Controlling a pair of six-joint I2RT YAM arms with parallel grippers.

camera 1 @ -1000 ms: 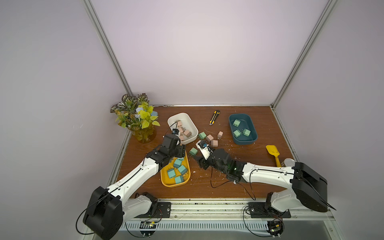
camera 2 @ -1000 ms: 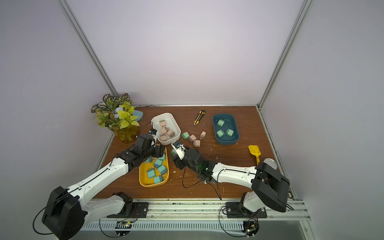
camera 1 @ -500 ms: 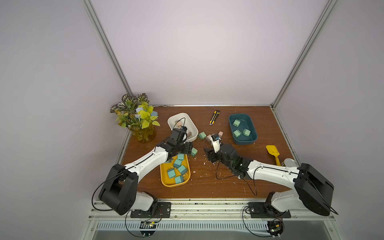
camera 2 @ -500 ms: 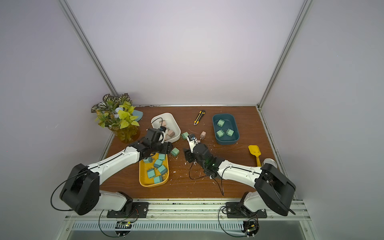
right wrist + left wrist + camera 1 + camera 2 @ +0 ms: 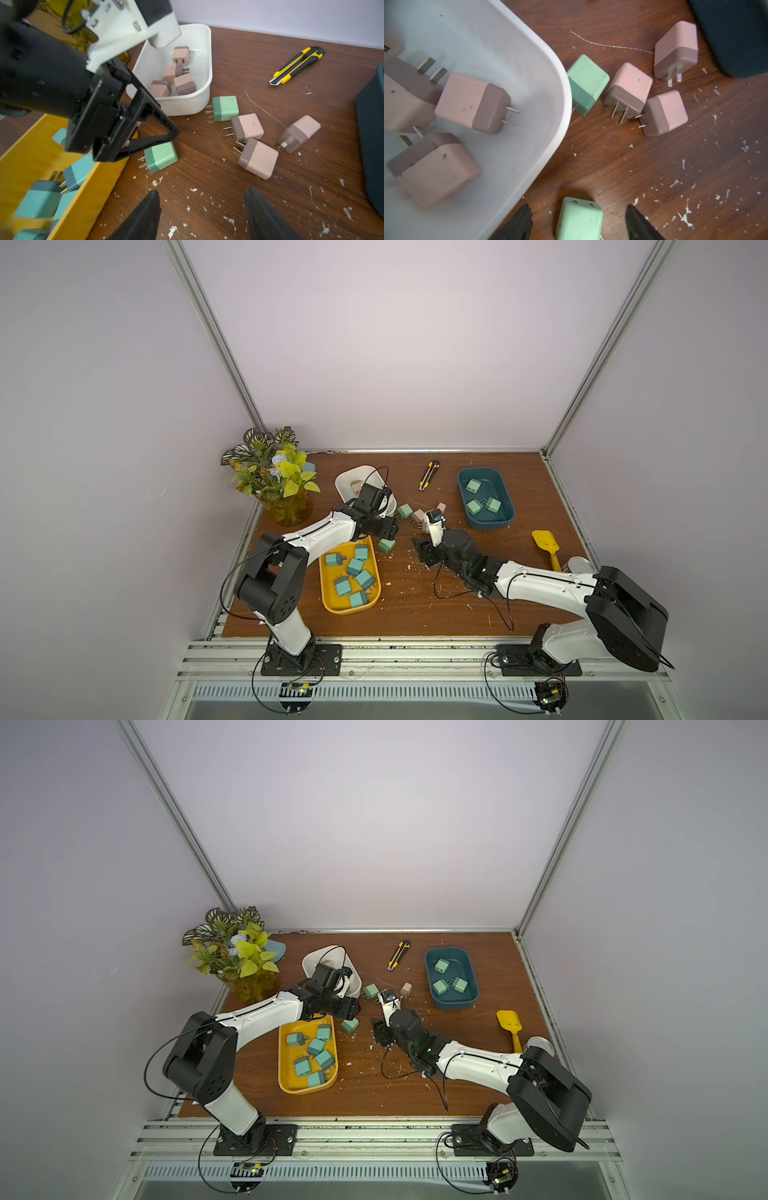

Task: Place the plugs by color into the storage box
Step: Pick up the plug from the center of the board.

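Wood tabletop (image 5: 436,614): in both top views it is scuffed brown and flecked with white chips. The white tub (image 5: 343,483) stands toward its back, near the potted plant (image 5: 274,477).
Yellow tray (image 5: 330,603): just robot-side of the tub, holding six teal-blue plugs (image 5: 354,566).
Dark teal bin (image 5: 492,483): well apart from the tub across the table, holding three mint plugs (image 5: 473,507).
Utility knife (image 5: 429,475): between the tub and the bin, touching neither.
Yellow scoop (image 5: 545,545): far from the tub, past the bin.
Left arm (image 5: 320,533): crosses the tray's tub-side end and hides part of the tub's rim.
Left gripper (image 5: 579,205): in the left wrist view its fingers are spread wide. They straddle a mint plug (image 5: 579,220) just off the tub's corner, with a gap on each side.
Second mint plug (image 5: 586,83): just beside the tub wall.
Loose pink plugs (image 5: 628,91): three clustered beyond the second mint plug, farther from the tub.
Tub contents: pink plugs (image 5: 473,104) lying on their sides.
Right gripper (image 5: 202,191): in the right wrist view its fingers are apart with nothing between them, over bare wood short of the tub.
In the way: the left gripper's black frame overlaps the straddled plug and blocks the tub's near corner.
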